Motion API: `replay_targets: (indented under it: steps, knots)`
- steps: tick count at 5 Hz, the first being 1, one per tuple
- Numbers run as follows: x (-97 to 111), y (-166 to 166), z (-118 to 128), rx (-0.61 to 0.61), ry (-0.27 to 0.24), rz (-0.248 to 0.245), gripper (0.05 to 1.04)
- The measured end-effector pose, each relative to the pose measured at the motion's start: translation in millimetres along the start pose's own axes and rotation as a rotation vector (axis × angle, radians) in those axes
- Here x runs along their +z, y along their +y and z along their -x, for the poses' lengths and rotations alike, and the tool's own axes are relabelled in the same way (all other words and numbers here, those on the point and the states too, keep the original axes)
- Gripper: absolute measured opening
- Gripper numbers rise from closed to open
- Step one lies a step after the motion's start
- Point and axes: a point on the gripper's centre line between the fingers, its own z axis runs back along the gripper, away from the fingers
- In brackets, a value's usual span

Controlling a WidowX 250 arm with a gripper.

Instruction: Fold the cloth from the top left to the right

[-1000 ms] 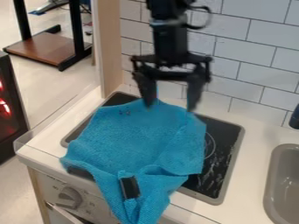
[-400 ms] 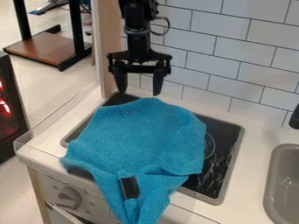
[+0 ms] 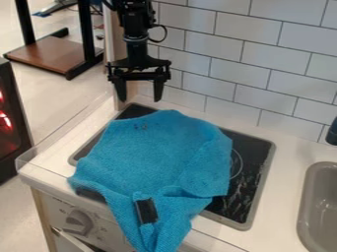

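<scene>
Tool spread wide, fingertips pointing down, up by the tiled wall. Small marks sit round the knob on the front panel, too small to read; tiny dark marks also near the cloth's back edge, unreadable. Blue cloth lies lower in view than the tool and toward the right, apart from it. It's rumpled over the black stovetop, front end hanging past the front edge, with a dark rectangular patch amid the lower folds. White tabletop around the stovetop, grey sink at right.
</scene>
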Motion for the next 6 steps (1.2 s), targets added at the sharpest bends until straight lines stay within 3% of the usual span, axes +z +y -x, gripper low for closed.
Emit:
replay_targets:
  steps: [1, 2, 3, 4, 5, 6]
  knots:
    - [-16.7, 5.1, -3.6, 0.016, 0.033, -0.029, 0.999]
    - [-16.7, 5.4, -3.2, -0.011, 0.038, -0.022, 0.999]
    - [-19.2, -0.7, -1.4, -0.07, 0.049, 0.018, 0.999]
    - [-33.9, 0.6, 3.7, -0.09, 0.085, 0.015, 0.999]
    - [-44.4, 2.9, 5.7, -0.094, 0.111, 0.002, 0.953]
    - [-45.6, 6.4, 5.1, -0.1, 0.114, -0.02, 0.798]
